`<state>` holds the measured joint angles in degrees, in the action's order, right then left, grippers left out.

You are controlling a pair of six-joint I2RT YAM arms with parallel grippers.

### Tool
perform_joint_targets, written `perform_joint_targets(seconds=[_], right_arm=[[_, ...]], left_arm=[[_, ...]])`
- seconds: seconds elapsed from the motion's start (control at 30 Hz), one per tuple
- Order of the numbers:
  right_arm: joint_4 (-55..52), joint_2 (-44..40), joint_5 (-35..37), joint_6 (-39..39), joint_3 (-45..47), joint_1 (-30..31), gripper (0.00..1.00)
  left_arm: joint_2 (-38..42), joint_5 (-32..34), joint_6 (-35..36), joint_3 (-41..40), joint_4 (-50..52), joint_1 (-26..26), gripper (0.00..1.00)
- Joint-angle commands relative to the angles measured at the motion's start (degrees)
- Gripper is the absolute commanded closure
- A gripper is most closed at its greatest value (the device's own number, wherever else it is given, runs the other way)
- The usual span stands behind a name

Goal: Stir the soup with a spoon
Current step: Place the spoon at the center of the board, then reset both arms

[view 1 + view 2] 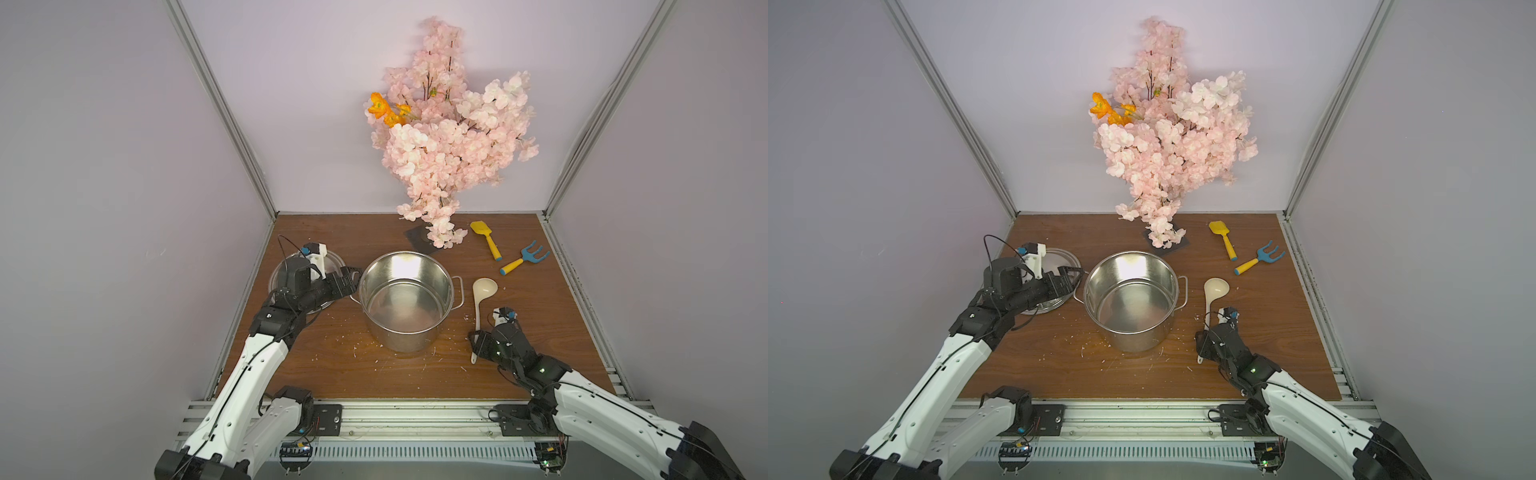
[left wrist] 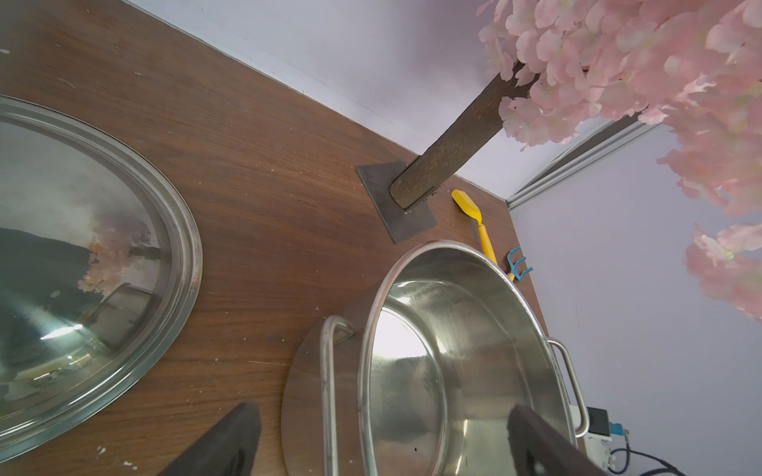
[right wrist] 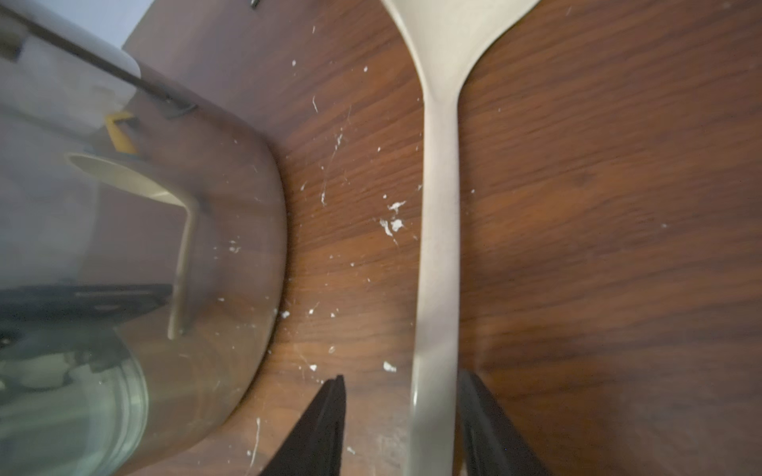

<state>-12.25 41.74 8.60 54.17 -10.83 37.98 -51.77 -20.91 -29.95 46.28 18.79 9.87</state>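
Right jaws astride spoon point(image 3: 439, 247) handle

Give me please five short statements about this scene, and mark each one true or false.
1. The ladle lies on the table beside the pot. True.
2. The lid sits on the pot. False: it lies on the table, apart from the pot.
3. The right gripper has its jaws on both sides of the ladle's handle. True.
4. The yellow shovel is inside the pot. False: it lies on the table near the blue rake.
5. The left gripper is shut. False: its jaws stand wide open.
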Motion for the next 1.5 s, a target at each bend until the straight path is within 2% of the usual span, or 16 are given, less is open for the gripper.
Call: perform_joint_targets(seconds=[0.0, 0.17, 0.2, 0.23, 0.27, 0.43, 0.53, 0.57, 0.63, 0.73, 0.83, 1.0, 1.13, 1.23, 1.37, 1.47], right_arm=[[-3.4, -1.9, 1.9, -0.8, -1.6, -0.7, 0.45], [-7.5, -6.3, 7.6, -2.0, -5.5, -3.1, 0.30], [-8.1, -6.8, 8.9, -3.0, -6.6, -3.8, 0.23], [-8.3, -6.9, 10.1, -4.4, -8.1, -4.8, 0.05], [-8.5, -6.7, 11.9, -6.2, -9.5, -5.5, 0.01], [-2.9, -4.3, 20.8, -15.9, -14.2, -10.5, 0.01], [8.1, -3.9, 30.3, -24.8, -12.0, -11.9, 0.01], [13.3, -4.2, 31.7, -28.3, -9.4, -12.2, 0.01], [25.5, -4.6, 34.8, -35.2, -4.0, -13.4, 0.01], [39.6, -1.9, 35.4, -41.3, 1.6, -17.0, 0.01], [53.8, 3.2, 33.6, -47.6, 6.0, -19.6, 0.01], [72.4, 16.3, 25.5, -50.8, 9.5, -26.9, 0.01], [77.3, 24.6, 18.7, -54.2, 6.3, -31.0, 0.01], [82.8, 29.2, 13.2, -53.0, 5.7, -35.4, 0.01], [74.4, 31.6, 6.6, -52.6, 0.2, -38.3, 0.01], [74.7, 32.9, 0.6, -51.7, -0.3, -39.1, 0.01]], left_arm=[[0.6, 3.5, 1.1, -0.2, -0.8, -0.6, 0.04], [1.6, 12.4, 3.0, -0.4, -1.4, -0.6, 0.04], [2.3, 14.1, 3.6, -1.0, -2.2, -0.6, 0.04], [3.0, 15.9, 4.1, -2.0, -3.6, -0.6, 0.04], [4.0, 18.0, 4.5, -3.3, -5.6, -0.6, 0.04], [7.7, 32.2, 5.1, -13.8, -21.0, -1.0, 0.04], [4.8, 43.7, 4.8, -19.9, -29.9, -3.6, 0.03], [2.9, 44.6, 6.6, -21.4, -33.0, -4.5, 0.03], [-2.7, 44.9, 12.0, -24.5, -40.3, -6.0, 0.03], [-10.7, 44.7, 17.1, -27.4, -49.5, -6.6, 0.03], [-16.4, 43.8, 20.0, -30.6, -61.0, -6.6, 0.03], [-24.4, 39.5, 25.6, -33.3, -77.3, -6.6, 0.03], [-30.4, 33.0, 28.4, -35.2, -88.5, -6.6, 0.03], [-36.3, 29.3, 29.7, -36.0, -95.9, -6.7, 0.02], [-36.7, 27.1, 29.8, -34.8, -94.0, -7.5, 0.02], [-36.6, 26.9, 29.5, -34.4, -93.1, -7.8, 0.02]])
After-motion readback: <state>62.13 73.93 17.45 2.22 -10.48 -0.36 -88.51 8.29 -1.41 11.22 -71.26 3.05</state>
